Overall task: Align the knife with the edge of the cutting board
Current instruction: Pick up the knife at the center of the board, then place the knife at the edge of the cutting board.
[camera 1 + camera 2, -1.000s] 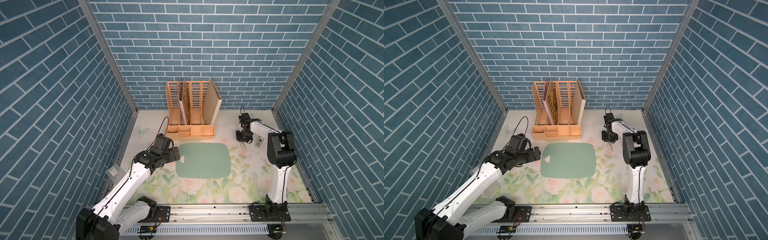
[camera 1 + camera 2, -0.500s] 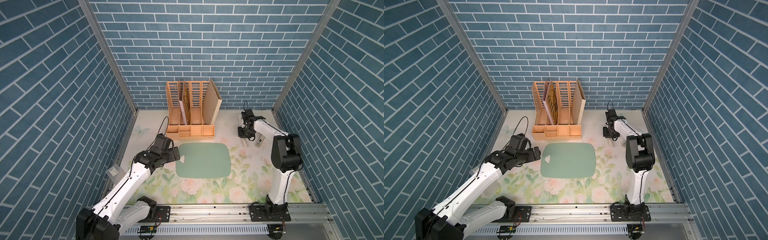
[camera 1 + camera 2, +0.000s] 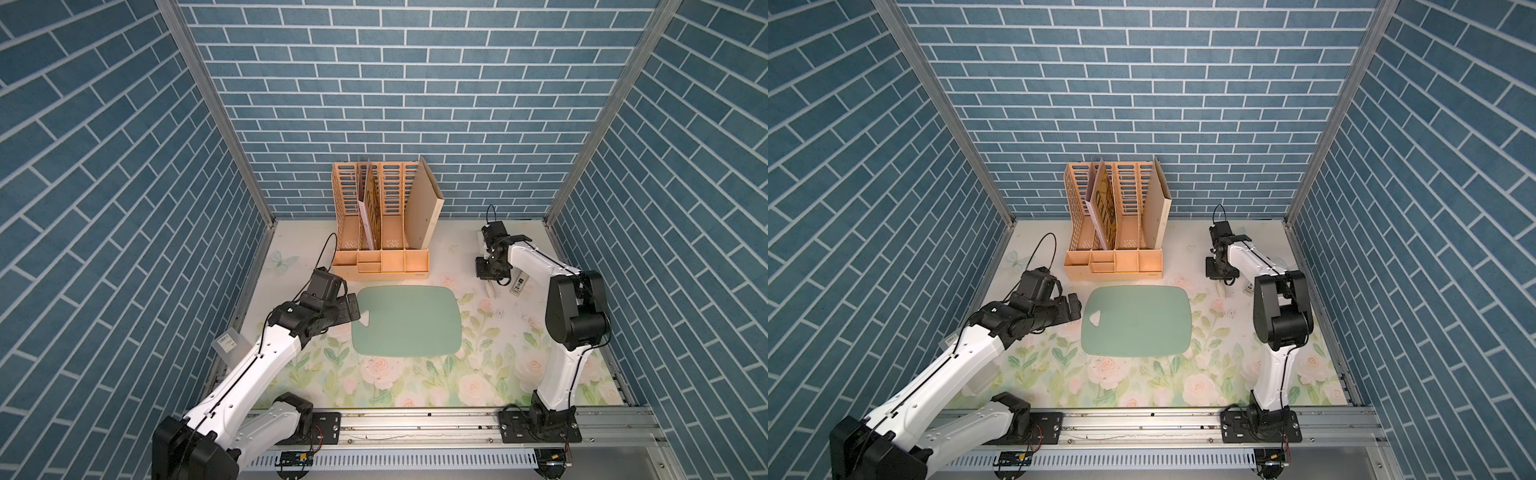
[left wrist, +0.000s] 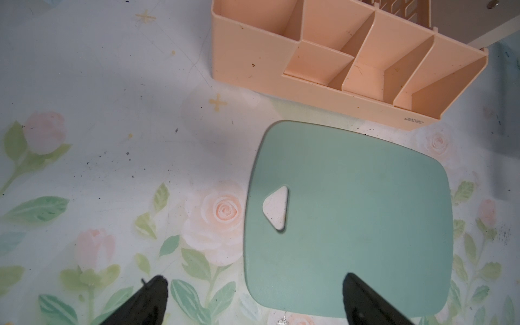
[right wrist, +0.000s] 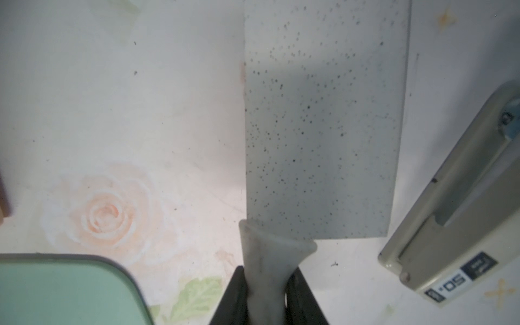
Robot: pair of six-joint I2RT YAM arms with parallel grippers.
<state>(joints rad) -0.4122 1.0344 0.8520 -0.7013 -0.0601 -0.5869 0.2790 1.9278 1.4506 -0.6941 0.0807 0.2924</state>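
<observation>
Presently the right gripper (image 5: 267, 292) has its fingers pinched on the pale handle of the knife (image 5: 323, 126), whose broad speckled blade points straight away from the wrist. The knife is over the floral mat (image 3: 415, 382), clear of the cutting board (image 3: 409, 320) and off its far right corner, with a beige labelled device (image 5: 450, 202) just beside the blade. Whether the blade rests on the mat or is raised cannot be determined. The left gripper (image 4: 254, 281) hovers at the board's short edge near the triangular hole, fingers spread wide and holding nothing. A peach desk organizer (image 3: 380, 262) stands behind the board.
</observation>
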